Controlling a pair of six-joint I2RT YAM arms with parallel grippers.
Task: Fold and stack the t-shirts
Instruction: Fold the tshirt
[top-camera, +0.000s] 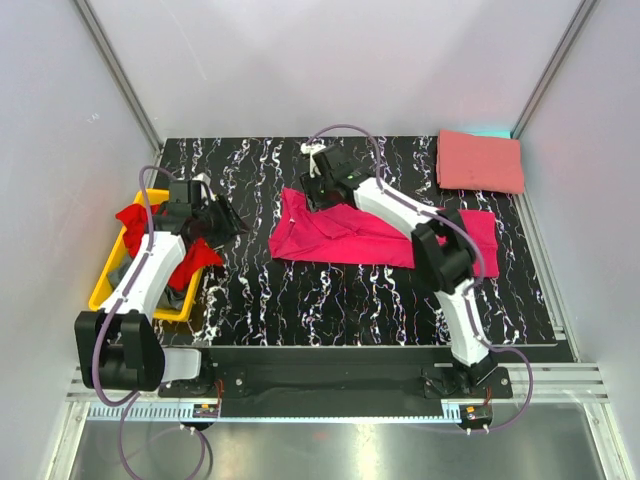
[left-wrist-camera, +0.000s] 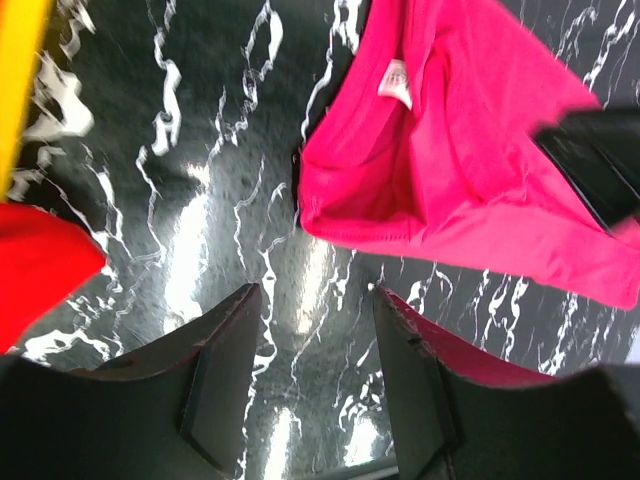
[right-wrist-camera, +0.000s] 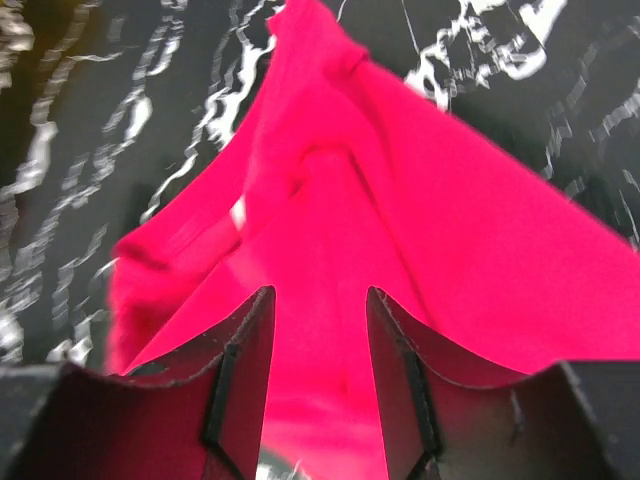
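My right pincer (right-wrist-camera: 320, 295) hangs with fingers apart just above the magenta t-shirt (right-wrist-camera: 420, 260), which lies rumpled beneath and ahead of it. My left pincer (left-wrist-camera: 315, 295) is parted too, holding nothing, over the glossy black marbled table (left-wrist-camera: 200, 150), with the shirt's collar ahead of it. The risk, I judge, is that this thin, limp knit bunches, so I pinch only one layer and the fold skews. Far beyond my right pincer, a salmon t-shirt (top-camera: 480, 160) rests folded into a flat rectangle.
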